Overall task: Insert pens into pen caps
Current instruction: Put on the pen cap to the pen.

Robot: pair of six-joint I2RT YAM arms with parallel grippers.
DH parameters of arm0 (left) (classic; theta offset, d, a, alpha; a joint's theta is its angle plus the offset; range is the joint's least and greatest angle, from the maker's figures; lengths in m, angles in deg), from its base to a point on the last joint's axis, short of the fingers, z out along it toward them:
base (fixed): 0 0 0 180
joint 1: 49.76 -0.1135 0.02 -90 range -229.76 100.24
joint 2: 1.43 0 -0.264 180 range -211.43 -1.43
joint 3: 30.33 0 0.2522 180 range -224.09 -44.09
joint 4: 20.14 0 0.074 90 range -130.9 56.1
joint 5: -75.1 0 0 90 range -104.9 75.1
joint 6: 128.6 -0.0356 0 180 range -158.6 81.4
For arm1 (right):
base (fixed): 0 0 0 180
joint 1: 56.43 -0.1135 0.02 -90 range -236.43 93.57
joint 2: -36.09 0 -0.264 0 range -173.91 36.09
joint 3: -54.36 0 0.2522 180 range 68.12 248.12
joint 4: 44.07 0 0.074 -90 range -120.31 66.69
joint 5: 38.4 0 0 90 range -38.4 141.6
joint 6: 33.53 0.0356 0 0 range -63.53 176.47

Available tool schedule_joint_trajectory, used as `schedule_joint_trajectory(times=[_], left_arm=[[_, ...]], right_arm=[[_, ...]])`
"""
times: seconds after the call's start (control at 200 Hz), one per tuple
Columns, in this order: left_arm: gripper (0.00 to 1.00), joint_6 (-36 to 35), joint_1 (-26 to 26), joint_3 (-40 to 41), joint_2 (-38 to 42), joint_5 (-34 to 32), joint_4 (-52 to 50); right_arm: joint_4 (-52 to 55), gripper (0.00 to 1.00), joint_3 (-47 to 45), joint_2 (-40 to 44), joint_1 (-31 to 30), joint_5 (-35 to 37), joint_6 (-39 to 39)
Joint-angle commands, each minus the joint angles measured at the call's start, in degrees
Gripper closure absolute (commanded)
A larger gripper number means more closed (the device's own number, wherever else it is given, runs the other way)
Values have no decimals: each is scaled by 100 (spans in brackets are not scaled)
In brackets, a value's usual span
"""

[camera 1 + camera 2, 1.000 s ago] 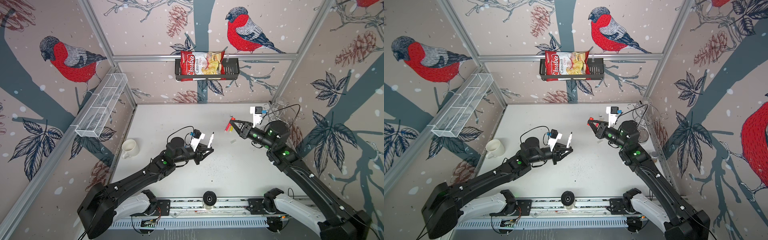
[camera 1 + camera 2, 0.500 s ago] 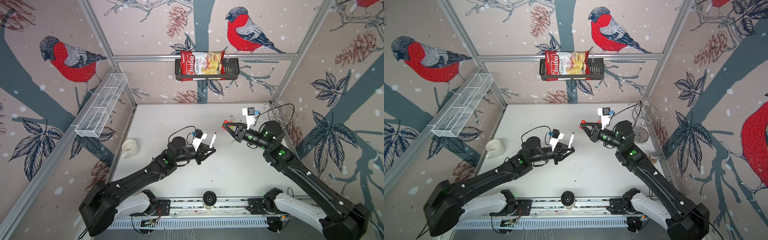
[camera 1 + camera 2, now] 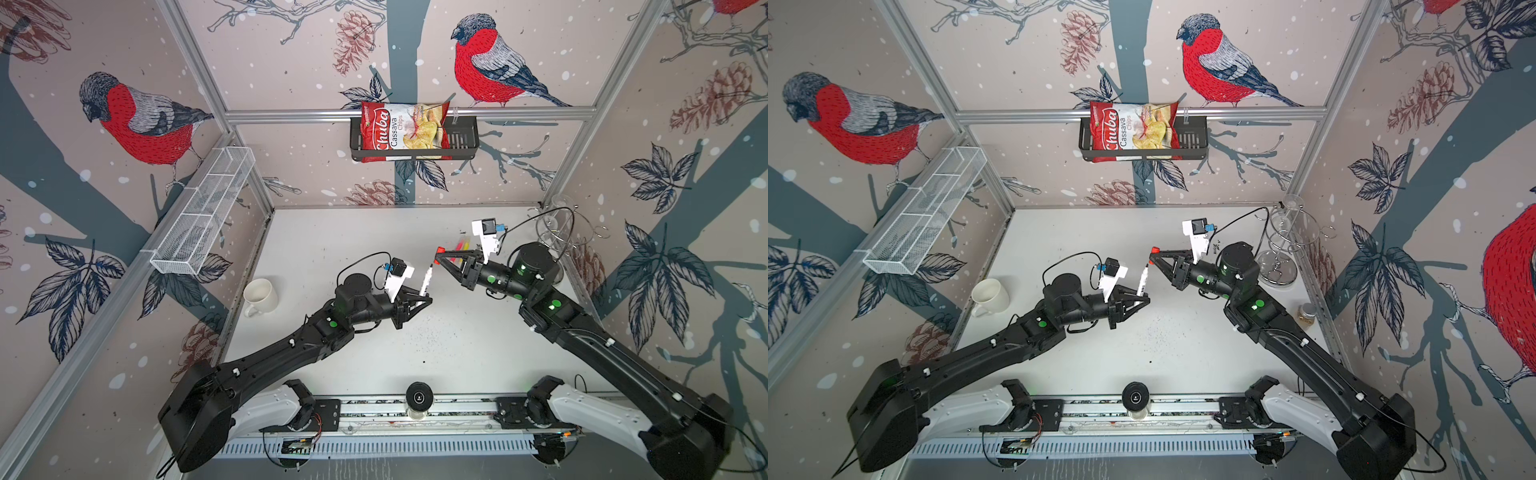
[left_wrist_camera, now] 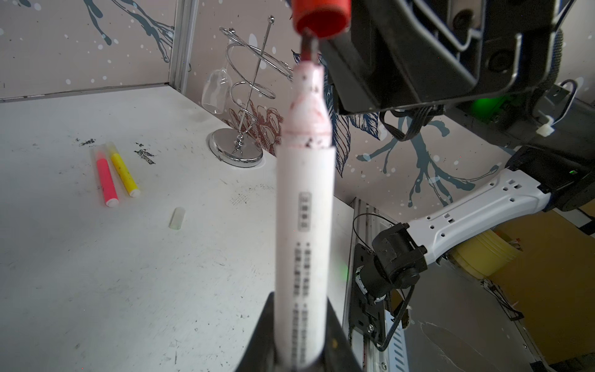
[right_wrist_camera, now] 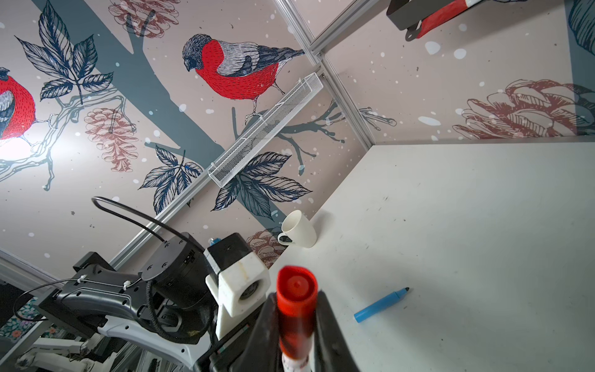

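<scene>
My left gripper [image 3: 424,297] is shut on the lower body of the white pen [image 4: 304,209], which points up and away from it. My right gripper [image 3: 441,254] is shut on the red pen cap [image 4: 320,14], held just above the pen. The pen's dark tip sits at the cap's open mouth. In the right wrist view the red cap [image 5: 296,306] fills the gap between the jaws. A pink pen [image 4: 107,180] and a yellow pen [image 4: 124,174] lie side by side on the table, a whitish cap [image 4: 176,218] near them. A blue pen [image 5: 381,305] lies uncapped on the table.
A white mug [image 3: 259,296] stands by the left wall. A wire spiral stand [image 3: 557,232] with a glass occupies the back right corner, a small jar [image 3: 1306,313] by the right wall. A mesh tray [image 3: 203,216] and a chips basket [image 3: 411,133] hang on the walls.
My right gripper has carried the red cap to the left, toward the white pen, until the cap's mouth met the pen's tip. The left arm has barely moved.
</scene>
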Motion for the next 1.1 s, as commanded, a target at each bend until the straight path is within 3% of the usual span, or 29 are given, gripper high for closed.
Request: schedule_joint_trajectory(times=[0.0,1.096], left_arm=[[100,-8,21,-21,6,22,275],[100,98,56,-60,148,41,343]], right_arm=[[-286,100,48,-11,-42,-39,-94],[-201,100,-31,-35,-347,-22,-334]])
